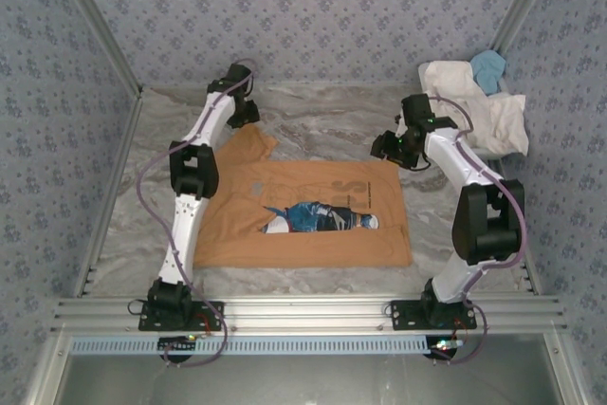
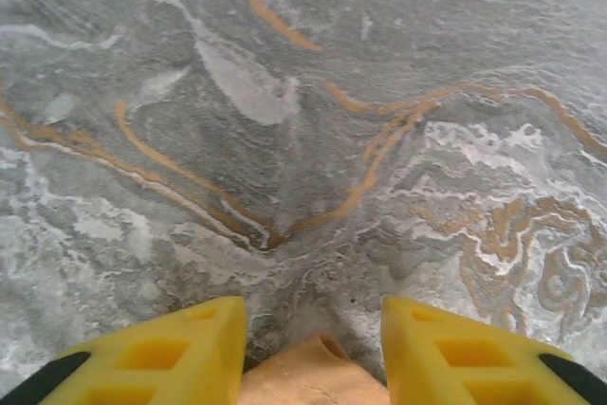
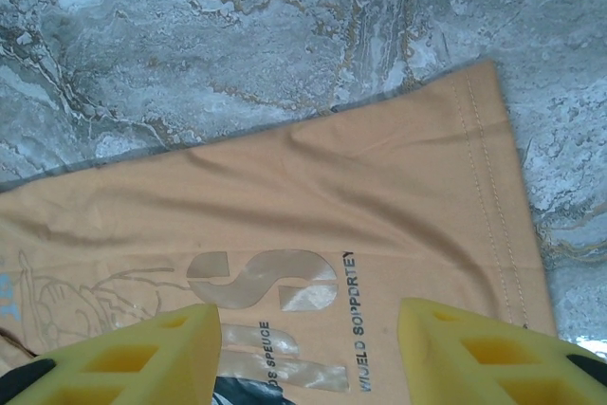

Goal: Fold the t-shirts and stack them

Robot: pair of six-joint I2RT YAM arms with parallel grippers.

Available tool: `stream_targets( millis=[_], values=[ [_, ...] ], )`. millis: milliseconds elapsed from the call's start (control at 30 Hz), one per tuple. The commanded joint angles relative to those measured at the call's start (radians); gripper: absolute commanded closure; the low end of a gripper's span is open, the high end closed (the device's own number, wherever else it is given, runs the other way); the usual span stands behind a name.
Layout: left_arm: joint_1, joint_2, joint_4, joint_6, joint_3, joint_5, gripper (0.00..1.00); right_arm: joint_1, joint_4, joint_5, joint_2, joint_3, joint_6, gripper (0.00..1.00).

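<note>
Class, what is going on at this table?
A tan-orange t-shirt lies spread on the marble-patterned table for folding. The left gripper, jaws apart, has a cloth tip between its fingers. The right gripper hovers open over the shirt's far right corner. White and light blue shirts wait heaped far right.

Two arms [image 1: 182, 230] [image 1: 457, 166], one tan-orange t-shirt [image 1: 237, 234]

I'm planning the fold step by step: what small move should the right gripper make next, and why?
Probably lower the right gripper and close it near the tan-orange t-shirt's far hem corner. Its jaws stand open over the flat cloth there, and the left gripper has a tip of the shirt between its jaws.
</note>
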Motion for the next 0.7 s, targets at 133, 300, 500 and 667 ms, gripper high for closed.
stream_targets(
  millis=[133, 300, 500, 667],
  values=[
    [-0.009, 0.051, -0.118, -0.018, 0.022, -0.004, 0.82, -0.022, 0.057, -0.028, -0.046, -0.050, 0.033, 0.46],
    [-0.012, 0.034, -0.134, -0.021, 0.052, -0.010, 1.00, -0.057, 0.252, -0.088, -0.072, -0.154, 0.097, 0.44],
    [-0.015, -0.049, -0.147, -0.057, 0.042, -0.003, 1.00, -0.102, 0.258, -0.004, 0.010, -0.150, 0.157, 0.48],
    [-0.015, -0.090, -0.153, -0.072, 0.042, 0.023, 1.00, -0.095, 0.170, 0.141, 0.112, -0.033, 0.086, 0.53]
  ],
)
